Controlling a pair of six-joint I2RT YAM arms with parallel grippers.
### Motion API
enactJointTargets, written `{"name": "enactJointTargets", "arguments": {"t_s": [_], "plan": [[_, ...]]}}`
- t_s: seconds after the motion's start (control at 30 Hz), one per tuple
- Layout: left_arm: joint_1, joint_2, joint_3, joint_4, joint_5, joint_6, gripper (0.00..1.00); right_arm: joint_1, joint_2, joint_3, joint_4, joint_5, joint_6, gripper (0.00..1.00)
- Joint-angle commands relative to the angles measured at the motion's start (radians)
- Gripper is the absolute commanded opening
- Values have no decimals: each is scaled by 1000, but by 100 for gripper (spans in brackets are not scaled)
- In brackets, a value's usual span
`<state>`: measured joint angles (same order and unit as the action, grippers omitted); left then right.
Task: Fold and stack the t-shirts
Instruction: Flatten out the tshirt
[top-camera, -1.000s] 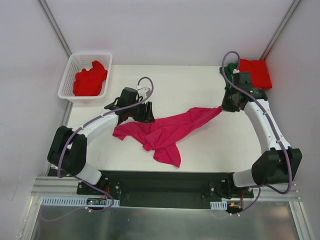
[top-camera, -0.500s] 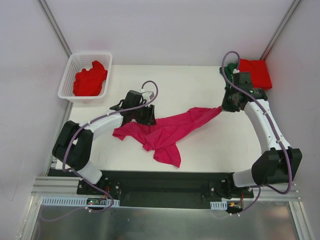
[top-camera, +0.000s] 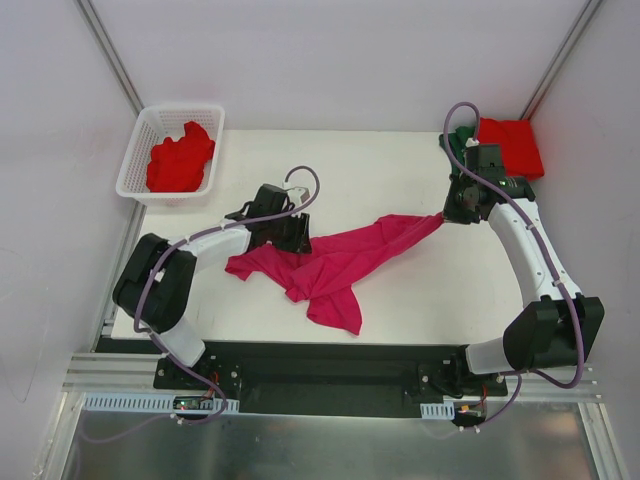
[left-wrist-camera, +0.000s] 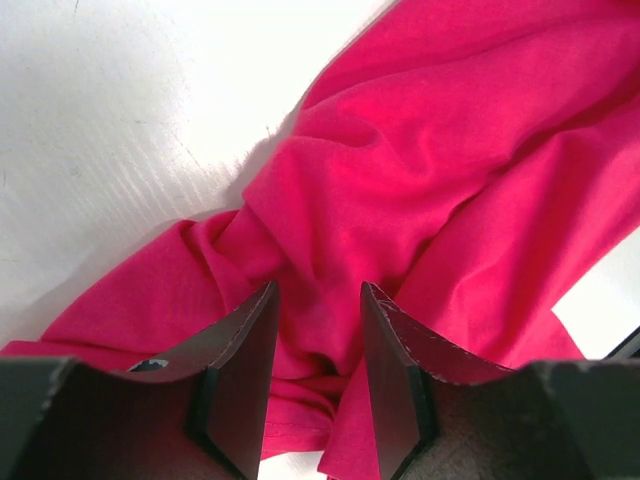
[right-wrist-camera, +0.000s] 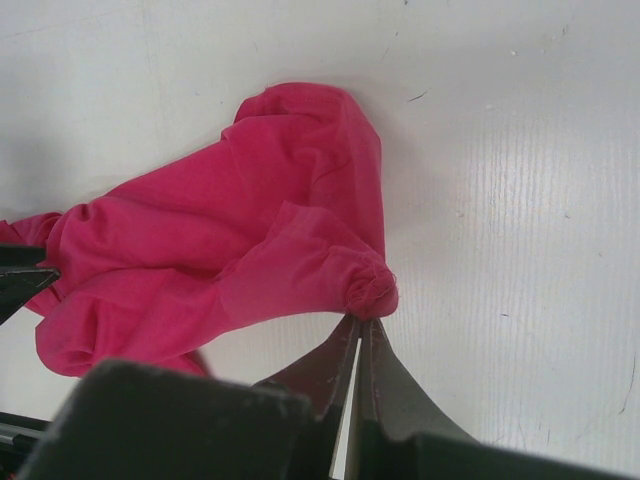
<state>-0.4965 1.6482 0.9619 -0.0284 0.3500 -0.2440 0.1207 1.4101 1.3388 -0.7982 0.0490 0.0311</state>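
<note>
A magenta-pink t-shirt (top-camera: 340, 262) lies crumpled across the middle of the table, stretched toward the right. My left gripper (top-camera: 293, 234) is down over its left part. In the left wrist view the gripper (left-wrist-camera: 318, 292) is open, its dark fingers (left-wrist-camera: 240, 370) standing either side of a raised fold of the pink cloth (left-wrist-camera: 400, 170). My right gripper (top-camera: 446, 215) is shut on the shirt's right end, and the right wrist view shows its tips (right-wrist-camera: 364, 322) pinching a bunched corner of the shirt (right-wrist-camera: 250, 250). A red t-shirt (top-camera: 180, 158) lies in the basket. Another red t-shirt (top-camera: 512, 146) lies folded at the back right.
The white lattice basket (top-camera: 138, 135) stands at the back left corner. A bit of dark green cloth (top-camera: 455, 152) shows beside the folded red shirt, behind the right arm. White walls enclose the table on three sides.
The left arm has shifted a little to the right and lowered onto the pink shirt, its jaws narrowing somewhat. The right arm and its grip have not moved.
</note>
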Motion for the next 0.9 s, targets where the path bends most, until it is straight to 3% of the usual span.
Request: {"name": "enactJointTargets", "arguments": {"t_s": [0.0, 0.2, 0.43, 0.63, 0.87], "plan": [[-2, 16, -15, 25, -23, 17, 37, 7, -23, 31, -10, 20, -17, 1], [-2, 32, -12, 53, -22, 17, 33, 7, -23, 31, -10, 20, -19, 1], [-2, 32, -8, 54, -17, 15, 0, 7, -19, 26, -9, 18, -22, 1], [-1, -43, 23, 33, -35, 21, 0, 7, -16, 28, -7, 18, -20, 1], [30, -221, 184, -152, -91, 81, 0, 5, -16, 31, -9, 12, -17, 1]]}}
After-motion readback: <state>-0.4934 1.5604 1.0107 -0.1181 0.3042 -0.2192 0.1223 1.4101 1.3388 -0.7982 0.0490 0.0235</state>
